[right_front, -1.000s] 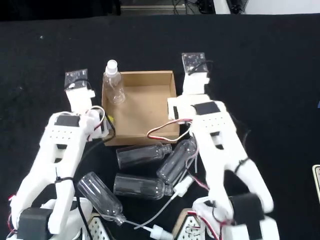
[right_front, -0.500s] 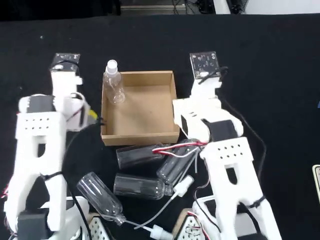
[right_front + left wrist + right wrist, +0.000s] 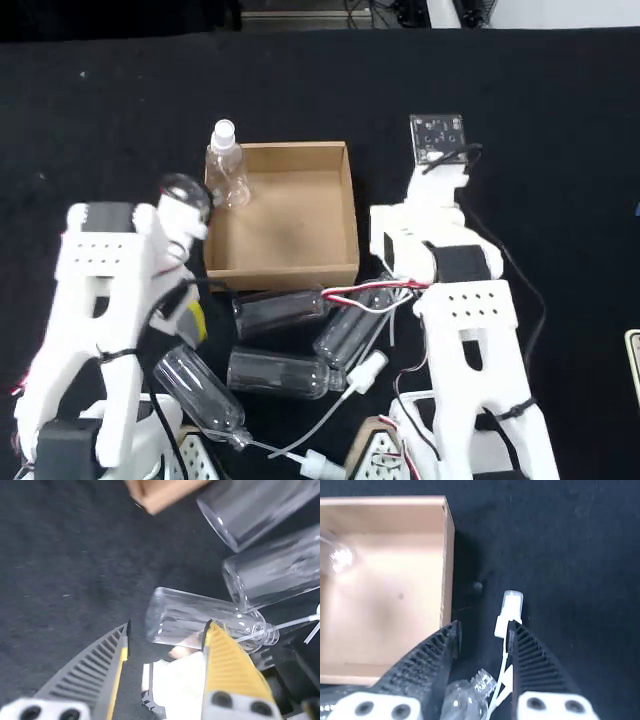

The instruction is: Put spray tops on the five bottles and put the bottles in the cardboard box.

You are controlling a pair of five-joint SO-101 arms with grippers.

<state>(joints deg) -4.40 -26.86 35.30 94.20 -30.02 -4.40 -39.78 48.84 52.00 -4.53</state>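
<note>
Left gripper (image 3: 167, 627): jaws spread, angled down over a lying bottle (image 3: 192, 616).
Right gripper (image 3: 483, 626): jaws spread, above spray top (image 3: 509, 611) beside cardboard box (image 3: 448, 550).

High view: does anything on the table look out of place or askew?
Yes. Four bottles lie tipped on their sides in a jumble before the cardboard box, seemingly uncapped, with loose spray tops among them. One capped bottle stands upright inside the box.

Clear, glossy plastic bottles (image 3: 278, 372); matt brown cardboard box (image 3: 280, 271); matt black cloth table (image 3: 540, 100).
</note>
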